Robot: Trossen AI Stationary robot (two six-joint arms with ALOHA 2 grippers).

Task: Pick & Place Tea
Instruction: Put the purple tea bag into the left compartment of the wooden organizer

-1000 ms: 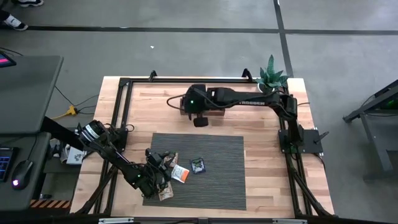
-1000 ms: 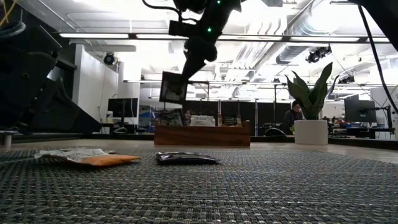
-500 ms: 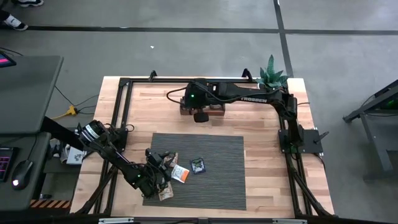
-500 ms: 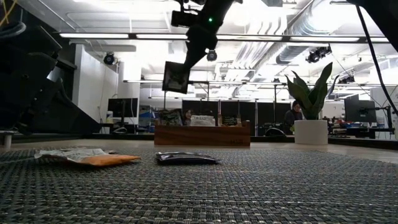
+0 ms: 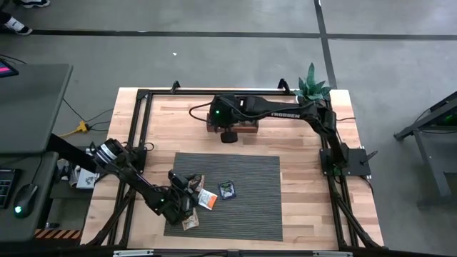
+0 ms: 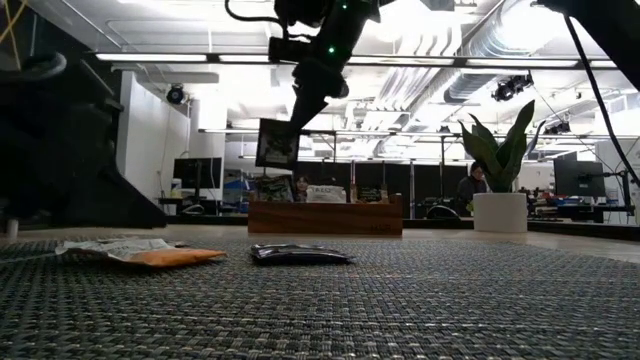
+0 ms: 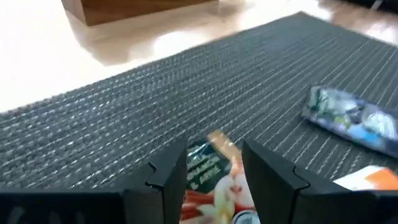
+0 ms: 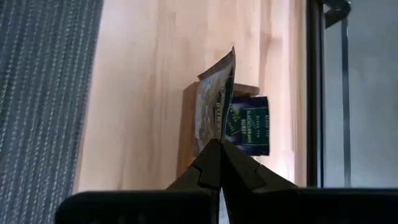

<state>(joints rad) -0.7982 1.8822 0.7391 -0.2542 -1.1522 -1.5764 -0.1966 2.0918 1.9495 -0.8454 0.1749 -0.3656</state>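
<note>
Right wrist view shows the right gripper (image 8: 219, 146) pinching a dark sachet (image 8: 217, 115) upright above the wooden box (image 8: 186, 134), presumably for dropping in edge-first.

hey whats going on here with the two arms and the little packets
Two robot arms are sorting tea sachets. The right hand is shut on a dark sachet, holding it in the air above the wooden box at the back of the table, which already has sachets standing in it. The left hand is low over the grey mat, fingers open on either side of a tan sachet. An orange sachet and a dark one lie on the mat.
</note>
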